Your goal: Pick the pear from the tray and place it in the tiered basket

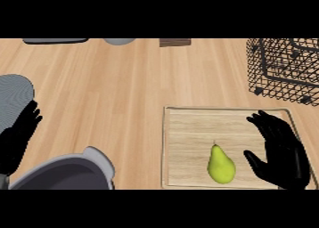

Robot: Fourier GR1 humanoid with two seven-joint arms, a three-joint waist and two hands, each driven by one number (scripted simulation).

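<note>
A yellow-green pear [221, 165] lies on the wooden tray [188, 129] at the lower right, stem pointing away from me. My right hand [284, 153] hovers over the tray just right of the pear, fingers straight and open, thumb toward the fruit, not touching it. The black wire tiered basket [287, 71] stands at the far right, beyond the tray. My left hand [17, 133] rests open at the left edge, fingers up.
A grey plate [11, 95] lies at the left edge beside my left hand. A dark grey pan or bowl [73, 171] sits at the lower left. Small objects show at the far edge: a dark flat item [55, 41], a grey one [119, 41], a brown block [174, 42].
</note>
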